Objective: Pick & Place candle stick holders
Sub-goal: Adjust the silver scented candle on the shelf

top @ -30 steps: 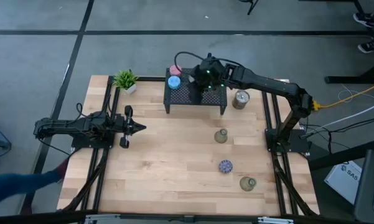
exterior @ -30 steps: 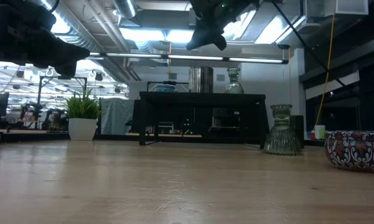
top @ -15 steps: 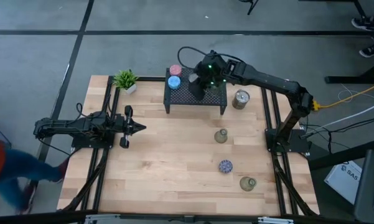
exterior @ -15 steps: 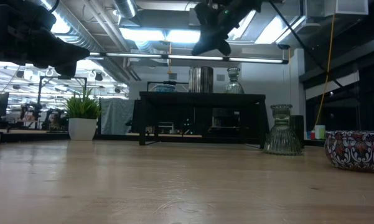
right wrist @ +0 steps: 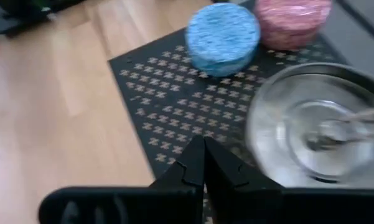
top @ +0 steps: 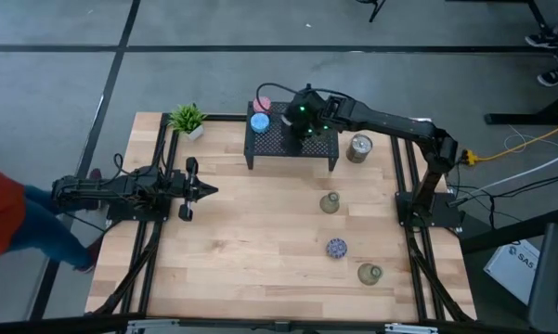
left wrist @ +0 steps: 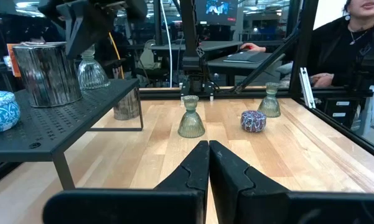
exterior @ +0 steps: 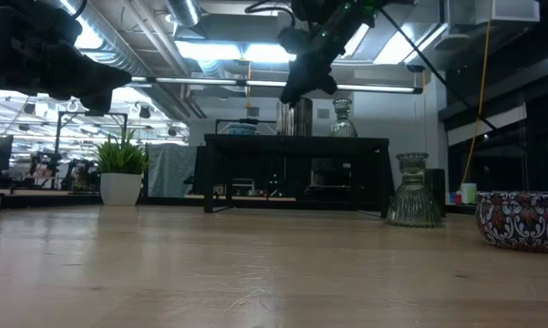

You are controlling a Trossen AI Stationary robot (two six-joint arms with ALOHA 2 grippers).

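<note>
We see the right gripper [top: 297,119] above the black mesh rack [top: 269,144], which stands at about 12 o'clock on the table [top: 251,241]. Its fingers are pressed together and pinch nothing; in the right wrist view they meet over the mesh, beside a shiny silver holder [right wrist: 311,134]. We judge that this arm has just placed something here, or is lining up for the next pick, but we cannot say which.

On the rack there are a light blue holder [top: 259,122] and a pink holder [top: 263,104], touching or almost touching at the rack's 10 o'clock corner. They sit together there probably to leave the rest of the shelf free. A silver cylinder holder [top: 359,147] stands on the table just beside the rack, at its 3 o'clock side. Three more holders wait on the wood, well apart: an olive-grey glass holder [top: 330,203] near the centre, a speckled dark blue holder [top: 336,248] toward 5 o'clock, and a second olive-grey holder [top: 369,273] nearer the 5 o'clock edge.

The left gripper [top: 201,190] waits at 9 o'clock, raised and level, its fingers also closed with nothing between them. A small potted plant [top: 188,119] stands at 11 o'clock, next to the rack.

The middle of the table is open. The rack's shelf is crowded near the gripper, so we think a descent there needs care for the silver holder.
</note>
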